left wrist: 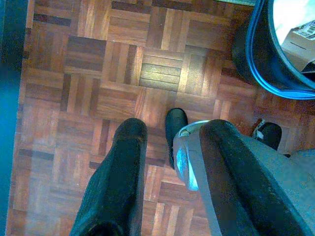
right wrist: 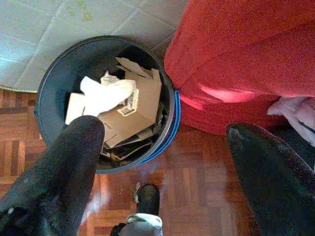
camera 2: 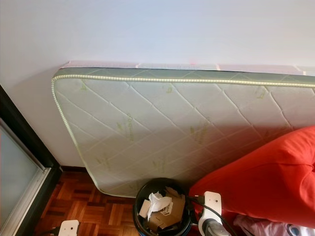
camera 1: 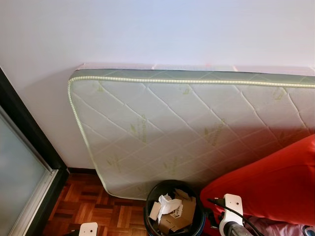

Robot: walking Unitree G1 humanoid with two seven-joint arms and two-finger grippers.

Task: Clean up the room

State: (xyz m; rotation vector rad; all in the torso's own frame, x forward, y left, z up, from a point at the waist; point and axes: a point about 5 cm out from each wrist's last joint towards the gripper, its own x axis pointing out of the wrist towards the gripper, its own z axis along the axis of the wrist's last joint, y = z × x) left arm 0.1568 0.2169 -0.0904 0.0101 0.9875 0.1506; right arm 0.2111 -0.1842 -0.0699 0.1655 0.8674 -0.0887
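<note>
- The left gripper (left wrist: 167,167) hangs low over the parquet floor (left wrist: 98,73); its two black fingers stand apart and hold nothing.
- The mattress (camera 1: 187,128) leans on its long edge against the white wall (camera 1: 147,29). It looks bulky and heavy, soft but springy, so I judge it is not a thing for one gripper. Pale green logos are printed on the quilting, but the words are too small to read.
- The bin (right wrist: 54,83), black with a blue rim, stands on the floor just before the mattress. It holds folded cardboard (right wrist: 140,105) and crumpled white paper (right wrist: 106,91); both should be light and easily crushed, best pinched at a free edge. The cardboard carries a white label with a barcode; its text cannot be read.
- The right gripper (right wrist: 162,167) hovers by the bin's right rim, fingers wide apart, empty.
- The red cushion (camera 1: 275,182) touches the bin's side; it looks soft and slack, to be taken by a fold.
</note>
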